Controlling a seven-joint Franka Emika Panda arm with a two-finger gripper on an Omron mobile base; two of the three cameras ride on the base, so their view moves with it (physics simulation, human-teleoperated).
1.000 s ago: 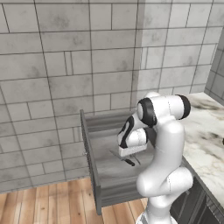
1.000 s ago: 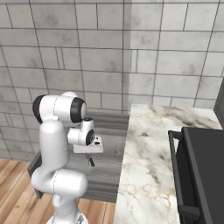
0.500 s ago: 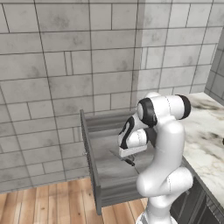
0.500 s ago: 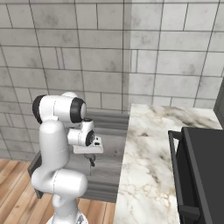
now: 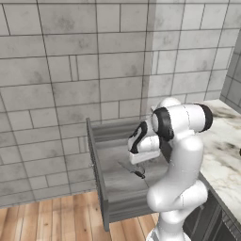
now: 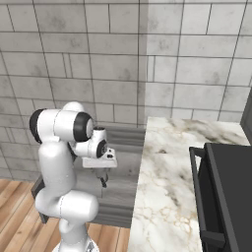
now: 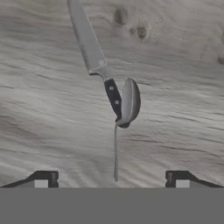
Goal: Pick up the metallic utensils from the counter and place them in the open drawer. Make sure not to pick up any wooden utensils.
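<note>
- Grey metal on the drawer floor: in the hand view you have a thin-bladed knife (image 7: pixel 94 52) with a short black handle, and a metal spoon (image 7: pixel 127 113) whose bowl overlaps the butt of that handle. Both lie inside the open drawer (image 5: pixel 96 162).
- Hand (image 7: pixel 111 179): open, fingertips set wide at either side of the bottom of the hand view, nothing between them. It holds neither piece.
- Key relation: the spoon lies directly below the hand, on its centre line. The spoon's thin handle runs straight toward the camera's lower edge; its bowl points away. The knife's long axis slants off from the bowl toward the upper left of that view.
- Left base view: the hand (image 5: pixel 141 162) hangs over the middle of the drawer, with the dark knife handle just under it. Right base view agrees: hand (image 6: pixel 102 170) is above the drawer floor, beside the marble tabletop (image 6: pixel 172 182).
- Judgement: both pieces look delivered, so the next move should be a straight lift clear of the drawer.
- No wooden utensils or further metal pieces can be made out on the stretch of tabletop in view; check the rest before you count the task done.
- Risk: low. Rise vertically so the fingertips do not drag the spoon.
</note>
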